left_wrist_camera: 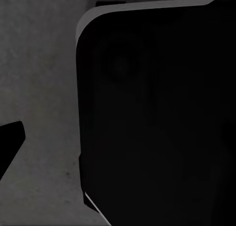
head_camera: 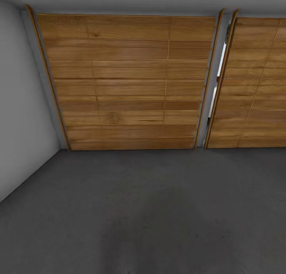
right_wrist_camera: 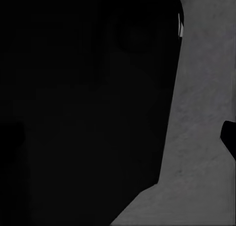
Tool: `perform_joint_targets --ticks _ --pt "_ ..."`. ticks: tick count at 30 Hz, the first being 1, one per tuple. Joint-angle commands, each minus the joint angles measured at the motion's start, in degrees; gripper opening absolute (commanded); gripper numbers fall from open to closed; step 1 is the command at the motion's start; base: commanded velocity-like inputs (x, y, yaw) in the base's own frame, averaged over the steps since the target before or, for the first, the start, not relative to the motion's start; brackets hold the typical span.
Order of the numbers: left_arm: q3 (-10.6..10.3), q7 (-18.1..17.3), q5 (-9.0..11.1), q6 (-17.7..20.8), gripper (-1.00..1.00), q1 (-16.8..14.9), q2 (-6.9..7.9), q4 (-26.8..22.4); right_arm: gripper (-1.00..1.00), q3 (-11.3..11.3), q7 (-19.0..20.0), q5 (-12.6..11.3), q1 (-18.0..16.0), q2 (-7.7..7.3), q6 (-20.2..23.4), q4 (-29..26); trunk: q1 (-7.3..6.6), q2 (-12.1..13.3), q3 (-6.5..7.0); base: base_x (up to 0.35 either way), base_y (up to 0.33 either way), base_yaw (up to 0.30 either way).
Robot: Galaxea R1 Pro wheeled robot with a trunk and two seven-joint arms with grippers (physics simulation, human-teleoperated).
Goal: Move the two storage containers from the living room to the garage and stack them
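Observation:
I am in the garage, facing its dark grey concrete floor (head_camera: 143,210) and a wide wooden-plank door (head_camera: 127,83). The two storage containers and the living room are out of view. In the left wrist view a dark fingertip (left_wrist_camera: 10,142) of my left gripper juts in at the picture's edge over the floor (left_wrist_camera: 39,88), beside a large black rounded part of my own body (left_wrist_camera: 157,118). The right wrist view has a dark fingertip (right_wrist_camera: 229,137) at its edge, with the floor (right_wrist_camera: 201,118) behind it. Nothing is seen between the fingers.
A second plank door (head_camera: 254,83) stands to the right, with a narrow bright gap (head_camera: 219,67) between the two. A pale grey wall (head_camera: 20,107) closes the left side. My black body (right_wrist_camera: 83,103) takes up much of the right wrist view.

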Motion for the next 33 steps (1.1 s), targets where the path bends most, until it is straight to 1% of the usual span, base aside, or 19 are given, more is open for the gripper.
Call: perform_joint_targets --ticks 1,14,15,33 --pt "0.01 0.01 0.01 -0.14 1.00 -0.01 0.00 -0.01 1.00 0.79 0.01 -0.39 -0.01 0.00 -0.03 0.01 0.00 -0.02 -0.04 0.000 0.000 0.263" --pt "0.03 0.01 0.01 -0.14 1.00 -0.01 0.00 -0.01 1.00 4.95 0.01 -0.41 -0.01 0.00 -0.03 0.01 0.00 -0.02 -0.04 0.000 0.000 0.273" --pt "0.03 0.01 0.01 -0.14 1.00 -0.01 0.00 -0.01 1.00 19.90 0.01 -0.41 -0.01 0.00 -0.03 0.01 0.00 -0.02 -0.04 0.000 0.000 0.275" --pt "0.01 0.01 0.01 -0.14 1.00 -0.01 0.00 -0.01 1.00 19.90 0.01 -0.41 -0.01 0.00 -0.03 0.01 0.00 -0.02 -0.04 0.000 0.000 0.275"
